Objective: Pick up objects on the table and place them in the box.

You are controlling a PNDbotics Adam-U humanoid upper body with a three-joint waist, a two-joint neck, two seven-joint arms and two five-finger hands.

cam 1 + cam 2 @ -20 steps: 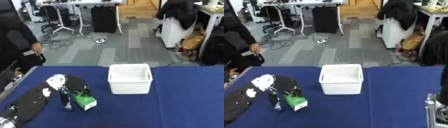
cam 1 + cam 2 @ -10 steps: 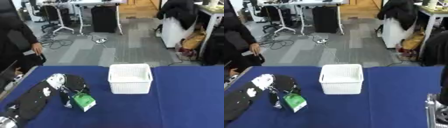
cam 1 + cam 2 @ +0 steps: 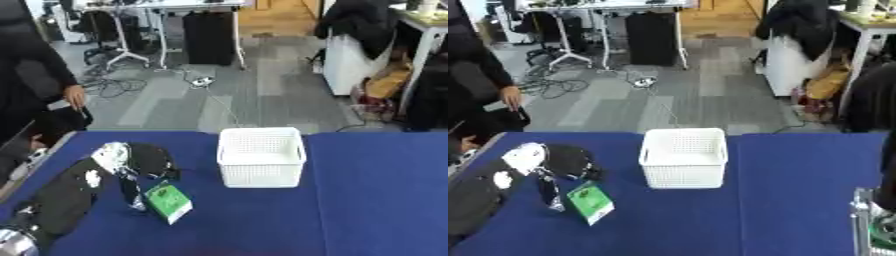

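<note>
A white mesh basket [image 3: 261, 156] stands on the blue table [image 3: 367, 210], near its far edge at the middle. To its left lies a small green box [image 3: 168, 202] with a white side, tilted on the cloth. My left arm reaches in from the lower left. My left hand [image 3: 147, 161] is black, and its fingers [image 3: 131, 192] point down and close on the green box's left side. At the lower right corner of the right eye view a silver part of my right hand [image 3: 871, 220] shows, its shape unclear.
Beyond the table's far edge is grey office floor with cables, a black cabinet [image 3: 208, 37] and desks. The table's right half [image 3: 385, 190] is plain blue cloth.
The green box is still in a slanted pose beside the left hand's fingers. The basket has not moved.
</note>
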